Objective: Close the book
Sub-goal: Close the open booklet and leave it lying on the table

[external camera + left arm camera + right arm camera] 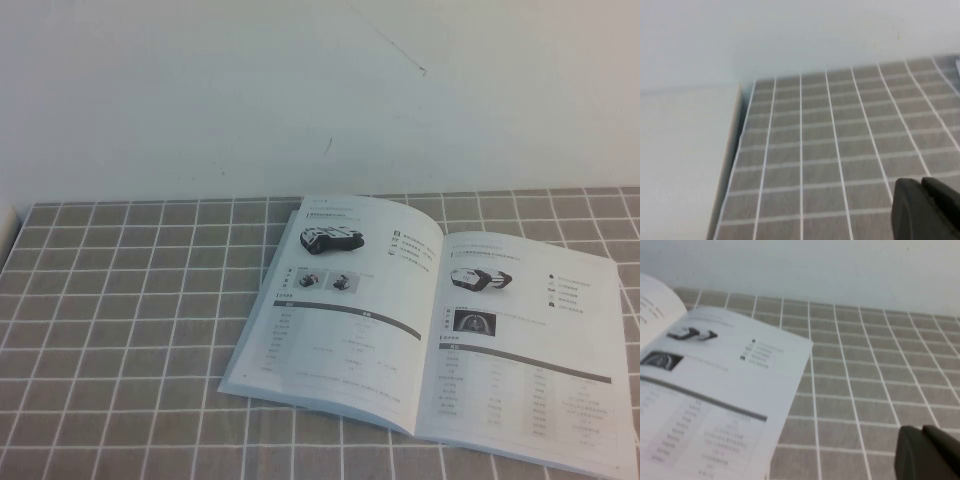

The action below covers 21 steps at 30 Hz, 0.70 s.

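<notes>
Near the right gripper [923, 446], across bare checked cloth [860, 390], lies the open book [430, 330], flat, its spine running away from the robot. Its right-hand page's outer edge is closest, so that arm seems better placed. The left gripper [921, 202] faces only cloth, well apart. Whether either gripper is released or clenched cannot be told.

My left gripper [926, 211] was a cropped dark sliver toward the table's [840, 150] left edge, my right gripper [929, 452] likewise beside the book [705, 405], its print too small to read
</notes>
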Motion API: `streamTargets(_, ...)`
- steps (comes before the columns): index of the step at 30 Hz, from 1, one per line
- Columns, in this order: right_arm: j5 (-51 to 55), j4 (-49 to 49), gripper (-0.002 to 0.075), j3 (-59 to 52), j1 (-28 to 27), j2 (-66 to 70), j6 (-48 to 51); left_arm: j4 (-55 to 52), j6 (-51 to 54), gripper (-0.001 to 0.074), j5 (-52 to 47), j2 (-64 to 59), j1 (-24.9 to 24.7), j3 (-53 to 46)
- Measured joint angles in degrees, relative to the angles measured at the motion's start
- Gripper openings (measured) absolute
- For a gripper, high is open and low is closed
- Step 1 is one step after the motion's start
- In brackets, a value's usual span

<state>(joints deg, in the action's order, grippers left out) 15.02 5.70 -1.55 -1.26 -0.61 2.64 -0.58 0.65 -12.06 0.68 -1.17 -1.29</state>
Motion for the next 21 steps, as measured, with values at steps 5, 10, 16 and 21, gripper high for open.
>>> streamTargets(5,-6.98,0.0,-0.0003,0.0,0.0,0.0,0.0,0.0,0.02,-0.0004,9.84,0.0,0.0,0.0)
streamTargets(10,-17.63,0.52,-0.0003,0.0,0.0,0.0,0.81,0.0,0.02,-0.0004,24.43,0.0,0.0,0.0)
streamTargets(16,-29.8,1.42,-0.0003,0.0,0.0,0.0,5.26,0.0,0.02,-0.0004,38.19,0.0,0.0,0.0)
streamTargets(21,-34.92,0.62,-0.0003,0.0,0.0,0.0,5.26,0.0,0.02,-0.0004,43.0,0.0,0.0,0.0)
